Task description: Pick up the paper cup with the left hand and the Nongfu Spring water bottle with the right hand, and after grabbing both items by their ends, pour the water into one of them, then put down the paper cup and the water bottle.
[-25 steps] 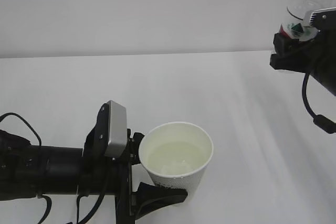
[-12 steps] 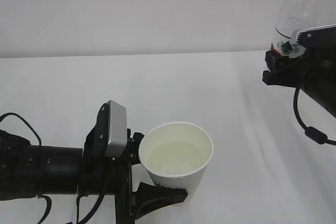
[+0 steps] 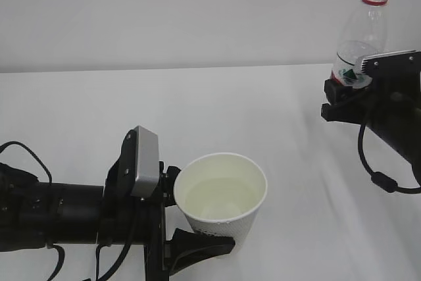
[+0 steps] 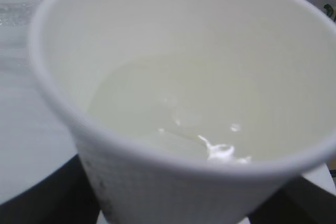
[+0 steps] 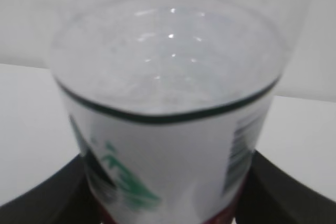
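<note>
The white paper cup (image 3: 227, 225) is low in the exterior view, upright, with my left gripper (image 3: 201, 210) shut on its lower wall. Pale water (image 3: 220, 197) fills about half of it. The left wrist view looks down into the cup (image 4: 157, 182) and its water (image 4: 173, 103), with black fingers (image 4: 47, 198) on either side. At the far right my right gripper (image 3: 342, 93) is shut on the lower body of the Nongfu Spring water bottle (image 3: 360, 37), which stands upright above the table, uncapped. The right wrist view shows the bottle (image 5: 168, 156) between dark fingers (image 5: 47, 192).
A white table (image 3: 197, 110) runs back to a plain pale wall (image 3: 164, 11). A black cable (image 3: 378, 176) loops below the right arm. The left arm's body (image 3: 59, 218) lies along the lower left edge.
The right gripper has come down and a little to the left with the bottle, which has stayed upright. The left gripper and the cup have stayed put.
</note>
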You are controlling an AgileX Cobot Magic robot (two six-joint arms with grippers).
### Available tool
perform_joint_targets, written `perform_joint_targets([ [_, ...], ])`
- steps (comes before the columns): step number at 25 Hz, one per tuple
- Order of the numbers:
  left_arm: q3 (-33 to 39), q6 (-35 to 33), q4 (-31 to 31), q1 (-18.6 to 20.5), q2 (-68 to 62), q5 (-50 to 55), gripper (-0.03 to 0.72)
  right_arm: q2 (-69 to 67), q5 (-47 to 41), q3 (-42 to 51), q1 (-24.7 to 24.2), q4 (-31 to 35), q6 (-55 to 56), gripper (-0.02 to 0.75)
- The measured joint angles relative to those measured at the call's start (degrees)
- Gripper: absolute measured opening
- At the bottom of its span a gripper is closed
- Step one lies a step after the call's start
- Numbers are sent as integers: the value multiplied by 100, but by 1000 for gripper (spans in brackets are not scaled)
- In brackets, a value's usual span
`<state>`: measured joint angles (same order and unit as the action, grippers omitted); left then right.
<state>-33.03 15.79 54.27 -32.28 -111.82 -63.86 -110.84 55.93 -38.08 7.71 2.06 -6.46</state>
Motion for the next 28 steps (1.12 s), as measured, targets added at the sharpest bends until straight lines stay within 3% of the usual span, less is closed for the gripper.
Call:
perform_joint_targets([
  [28,0,0,0,0,0,0,536,-1042,727,-186,0,-144,59,482],
])
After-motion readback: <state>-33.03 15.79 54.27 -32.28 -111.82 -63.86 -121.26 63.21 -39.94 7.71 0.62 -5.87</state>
